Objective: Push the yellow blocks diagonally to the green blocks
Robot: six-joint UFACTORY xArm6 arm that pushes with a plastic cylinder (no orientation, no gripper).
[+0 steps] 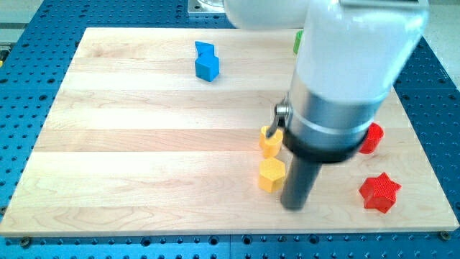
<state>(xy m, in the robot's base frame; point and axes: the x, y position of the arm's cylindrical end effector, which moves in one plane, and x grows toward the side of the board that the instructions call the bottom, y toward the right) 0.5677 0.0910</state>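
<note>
Camera view: arm body fills the upper right, rod comes down to my tip (295,206) on the wooden bench (144,144) near the view's bottom, right of centre. No gripper on this rig, just the rod, nothing held. Yellow hexagonal block (272,175) sits just left of my tip, touching or almost touching the rod; cannot tell which. Yellow heart-shaped block (270,142) is right above the hexagon, close, partly hidden by the arm. Green blocks are mostly hidden behind the arm, only a green sliver (297,41) shows at the view's top, well apart from both yellows. Red cylinder (371,138) peeks out right of the arm, red star block (379,192) at lower right. Two blue blocks (206,61) touching at upper left.
</note>
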